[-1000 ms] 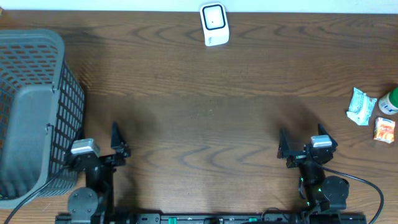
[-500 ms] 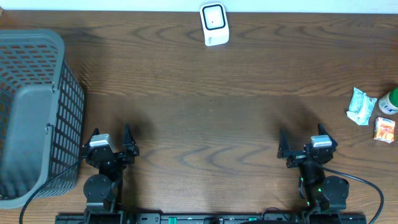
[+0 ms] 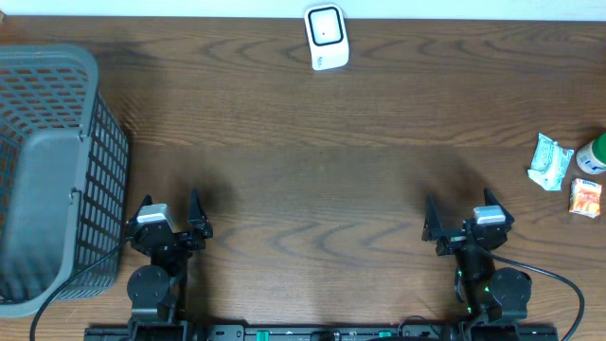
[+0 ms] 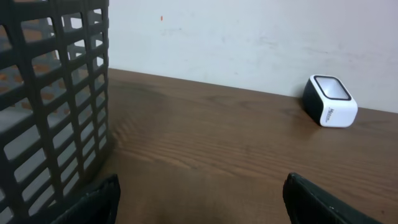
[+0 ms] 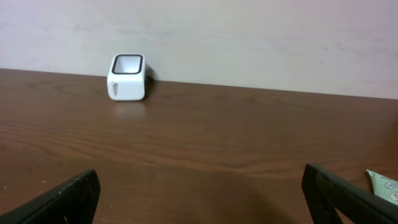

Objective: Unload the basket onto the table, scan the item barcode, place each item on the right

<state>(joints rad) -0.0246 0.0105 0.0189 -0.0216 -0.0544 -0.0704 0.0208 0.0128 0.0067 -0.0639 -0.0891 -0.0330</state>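
A white barcode scanner (image 3: 326, 36) with a dark window stands at the table's far edge; it also shows in the left wrist view (image 4: 331, 101) and the right wrist view (image 5: 129, 77). Three items lie at the right edge: a light-blue packet (image 3: 551, 162), a green-capped white bottle (image 3: 594, 156) and an orange packet (image 3: 586, 198). My left gripper (image 3: 170, 204) (image 4: 202, 186) rests open and empty near the front edge, beside the basket. Open and empty too, my right gripper (image 3: 461, 210) (image 5: 200, 180) sits at the front right, well short of the items. A corner of the blue packet (image 5: 382, 183) shows in its view.
A large grey mesh basket (image 3: 47, 170) fills the left side of the table, and its wall (image 4: 50, 106) stands close on the left of my left gripper. A pale wall rises behind the scanner.
The left arm has shifted slightly right, away from the basket, and squared up, then stayed still. The right arm and the items have not moved.
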